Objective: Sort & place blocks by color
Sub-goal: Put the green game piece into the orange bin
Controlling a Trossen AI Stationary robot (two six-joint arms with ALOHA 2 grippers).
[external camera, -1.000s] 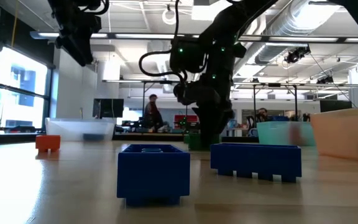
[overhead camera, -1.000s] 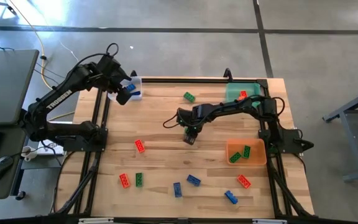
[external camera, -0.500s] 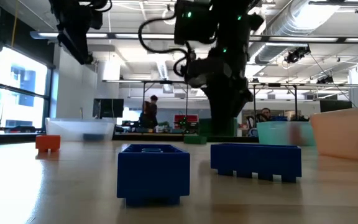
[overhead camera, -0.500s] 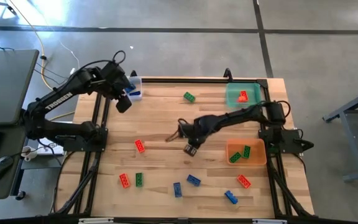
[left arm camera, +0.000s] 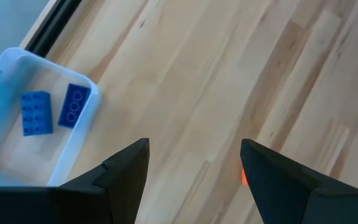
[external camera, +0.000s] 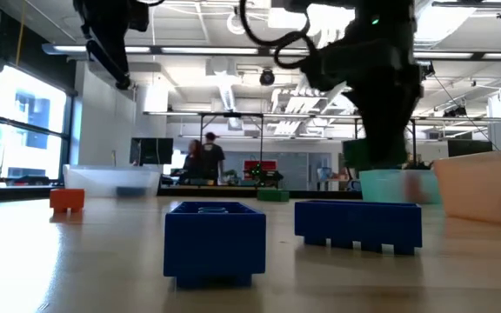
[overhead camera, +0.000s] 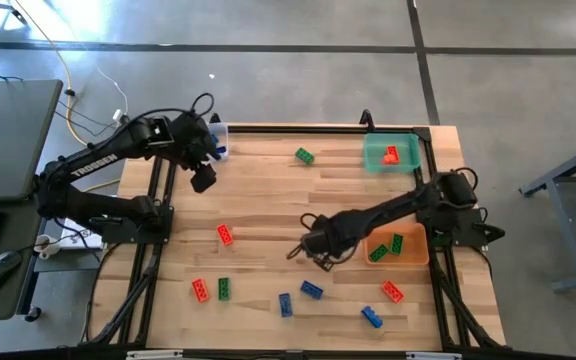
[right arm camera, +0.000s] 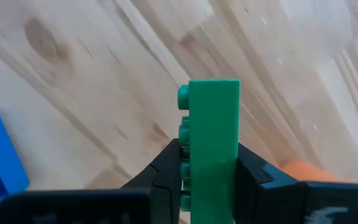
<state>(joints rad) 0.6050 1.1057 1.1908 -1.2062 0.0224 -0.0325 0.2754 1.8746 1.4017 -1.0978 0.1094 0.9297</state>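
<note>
My right gripper [overhead camera: 320, 250] hangs over the table's middle, just left of the orange bin [overhead camera: 416, 236], shut on a green block [right arm camera: 214, 137]. My left gripper [overhead camera: 203, 180] hovers open and empty at the far left, beside the clear bin [overhead camera: 219, 132]. That bin holds two blue blocks [left arm camera: 37, 112] [left arm camera: 74, 104]. The teal bin [overhead camera: 370, 150] holds a red block [overhead camera: 391, 154], and the orange bin holds two green blocks [overhead camera: 378, 253] [overhead camera: 397, 242]. Loose on the table lie red [overhead camera: 225, 234], green [overhead camera: 224, 288] and blue [overhead camera: 311, 290] blocks, among others. My right gripper pinches the green block between its two fingers, one on the studded face [right arm camera: 184, 134] and one on the opposite face [right arm camera: 236, 155]. The fingers point down from above. The block stands on edge, lifted clear of the table.
More loose blocks lie near the front edge: red [overhead camera: 200, 290], green, blue, blue [overhead camera: 285, 304], blue [overhead camera: 371, 316], red [overhead camera: 392, 291]. A green one [overhead camera: 304, 155] sits far back. Bare wood lies between the two arms at the table's middle.
My right gripper has carried the green block up and toward the table's near right, close to the orange bin, rolling its wrist on the way. My left gripper has swung away from the clear bin toward the near edge, staying open.
</note>
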